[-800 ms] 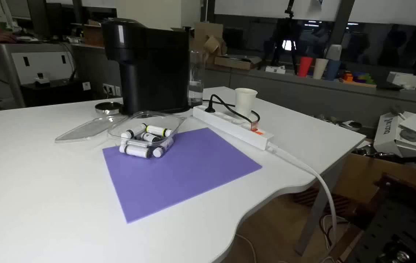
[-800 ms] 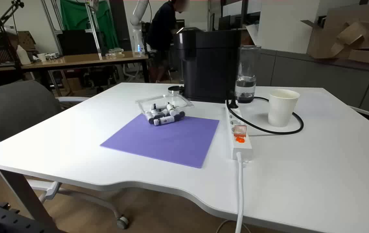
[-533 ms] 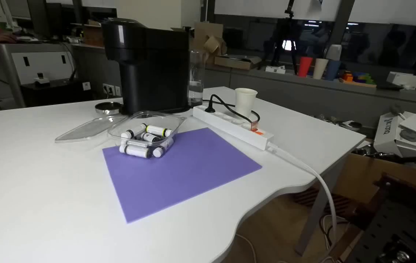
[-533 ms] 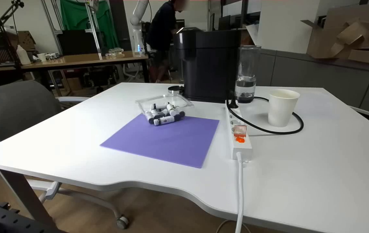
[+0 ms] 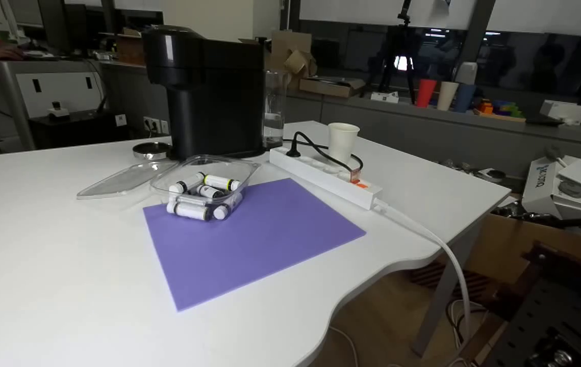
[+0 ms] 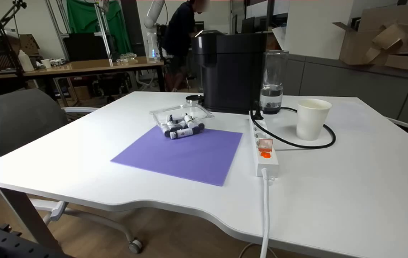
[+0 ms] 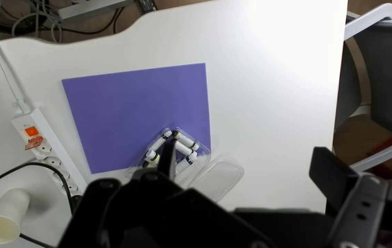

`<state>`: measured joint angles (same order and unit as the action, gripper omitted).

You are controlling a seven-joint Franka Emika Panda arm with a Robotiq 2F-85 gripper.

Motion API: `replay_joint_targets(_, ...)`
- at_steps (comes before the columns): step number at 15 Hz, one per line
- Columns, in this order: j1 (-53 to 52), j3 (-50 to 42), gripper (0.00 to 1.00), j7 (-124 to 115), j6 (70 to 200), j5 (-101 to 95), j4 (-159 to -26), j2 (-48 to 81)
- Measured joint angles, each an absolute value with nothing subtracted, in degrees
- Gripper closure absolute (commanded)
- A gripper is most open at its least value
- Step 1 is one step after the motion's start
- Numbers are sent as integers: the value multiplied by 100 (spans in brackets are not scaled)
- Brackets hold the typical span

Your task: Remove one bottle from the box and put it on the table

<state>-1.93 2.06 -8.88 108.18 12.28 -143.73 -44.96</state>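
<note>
Wrist view: gripper (image 7: 245, 158) spread wide; white bottles (image 7: 183, 148) contained in clear box (image 7: 203, 155), lower centre, partly masked by one finger (image 7: 167, 160). In an exterior view: box placed left of centre, partly on purple mat (image 5: 254, 244). In an exterior view: box shown mid-frame, table (image 6: 350, 197) beneath.

Several white bottles (image 7: 183, 148) are contained in a clear box (image 7: 204, 155), partly hidden by one finger (image 7: 166, 159) of the widely spread hand (image 7: 244, 155).

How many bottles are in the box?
At least 5, in an exterior view: front-left bottle, front-right bottle, back-left bottle, yellow-banded bottle at back right, middle bottle. More may be hidden; in the wrist view the tool covers part of the box.
</note>
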Motion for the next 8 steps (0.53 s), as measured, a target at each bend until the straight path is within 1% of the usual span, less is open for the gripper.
replay_joint_targets(3,-156,209,0,-869,10946,1228,-14380,-4471)
replay_joint_targets(8,195,116,0,-658,11783,964,-14379,-3967)
